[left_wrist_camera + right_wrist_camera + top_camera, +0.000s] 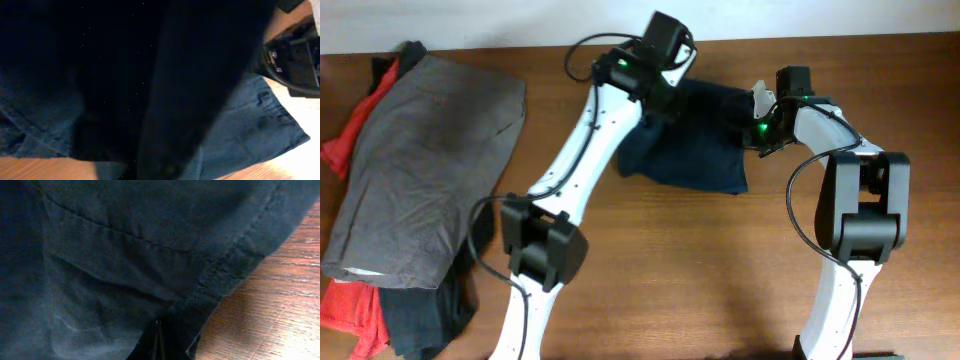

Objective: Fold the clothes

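Observation:
The dark navy shorts (695,145) lie bunched on the wooden table at the back centre. My left gripper (660,98) is at their back left corner. In the left wrist view the shorts (250,125) drape right over the lens, with a dark fold running down to the jaws, so the fingers are hidden. My right gripper (761,132) is at the shorts' right edge. In the right wrist view its fingers (156,341) are pressed together with the shorts (125,255) bunched over them, and a stitched hem runs along the right side.
A large grey garment (430,170) lies at the left over a red-orange garment (345,140) and a dark one (420,320). The table's far edge (880,38) runs just behind the shorts. Bare wood (700,270) lies in front of the shorts.

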You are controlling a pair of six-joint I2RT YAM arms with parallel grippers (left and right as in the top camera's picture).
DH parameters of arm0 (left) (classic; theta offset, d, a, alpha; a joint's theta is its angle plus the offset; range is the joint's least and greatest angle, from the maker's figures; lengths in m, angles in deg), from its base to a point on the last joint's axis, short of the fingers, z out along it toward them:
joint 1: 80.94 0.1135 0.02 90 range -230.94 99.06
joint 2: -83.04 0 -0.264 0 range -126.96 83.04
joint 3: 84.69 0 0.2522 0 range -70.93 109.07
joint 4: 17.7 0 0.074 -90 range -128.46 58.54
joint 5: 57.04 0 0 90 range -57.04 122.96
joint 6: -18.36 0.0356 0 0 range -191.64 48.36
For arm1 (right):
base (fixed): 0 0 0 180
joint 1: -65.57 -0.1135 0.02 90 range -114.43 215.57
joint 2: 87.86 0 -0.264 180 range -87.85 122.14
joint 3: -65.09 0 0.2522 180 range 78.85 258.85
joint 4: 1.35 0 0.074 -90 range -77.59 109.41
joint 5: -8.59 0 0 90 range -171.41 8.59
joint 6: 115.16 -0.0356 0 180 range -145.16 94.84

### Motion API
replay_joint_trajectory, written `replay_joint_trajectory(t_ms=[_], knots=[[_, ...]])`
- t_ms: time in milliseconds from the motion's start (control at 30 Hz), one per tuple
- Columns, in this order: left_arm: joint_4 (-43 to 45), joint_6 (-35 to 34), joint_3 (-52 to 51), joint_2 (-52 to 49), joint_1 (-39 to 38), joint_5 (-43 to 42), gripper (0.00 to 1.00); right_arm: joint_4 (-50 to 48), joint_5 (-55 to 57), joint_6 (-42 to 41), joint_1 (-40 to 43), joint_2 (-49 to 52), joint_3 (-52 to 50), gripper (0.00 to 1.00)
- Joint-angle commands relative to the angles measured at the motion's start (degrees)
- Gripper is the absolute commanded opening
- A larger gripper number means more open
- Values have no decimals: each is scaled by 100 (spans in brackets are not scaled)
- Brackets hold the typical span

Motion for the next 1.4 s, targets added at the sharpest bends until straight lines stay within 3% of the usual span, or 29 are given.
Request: replay_joint_trajectory(t_ms=[0, 267, 500, 633, 833, 867, 900, 933, 1000, 1267, 1367], knots=[[197, -212, 125, -334, -184, -450, 1, 240, 402, -26, -175, 715, -422, 4], [614, -348, 125, -560, -435, -752, 1, 240, 337, -28, -175, 715, -422, 4], [750, -365, 125, -562, -492, -752, 4, 1032, -988, -24, 179, 125, 258, 5], [758, -365, 125, -562, -492, -752, 4, 1502, -949, -33, 463, -595, 608, 20], [765, -367, 125, -590, -520, -765, 4, 1773, -933, -179, 1217, -1528, 691, 29], [772, -365, 125, -603, -557, -811, 13, 1847, -935, -179, 1333, -1580, 691, 29], [787, -363, 125, -610, -592, -894, 31, 1904, -935, -177, 1401, -1591, 691, 30], [822, -363, 125, -610, -632, -1038, 66, 2006, -935, -177, 1499, -1598, 691, 30], [881, -358, 125, -610, -704, -1189, 99, 2118, -935, -173, 1611, -1598, 686, 30], [885, -339, 284, -527, -516, -1185, 99, 2177, -953, -155, 1609, -1598, 686, 31], [660, -339, 706, -365, -9, -1185, 99, 2203, -933, -26, 1453, -1596, 656, 38]])
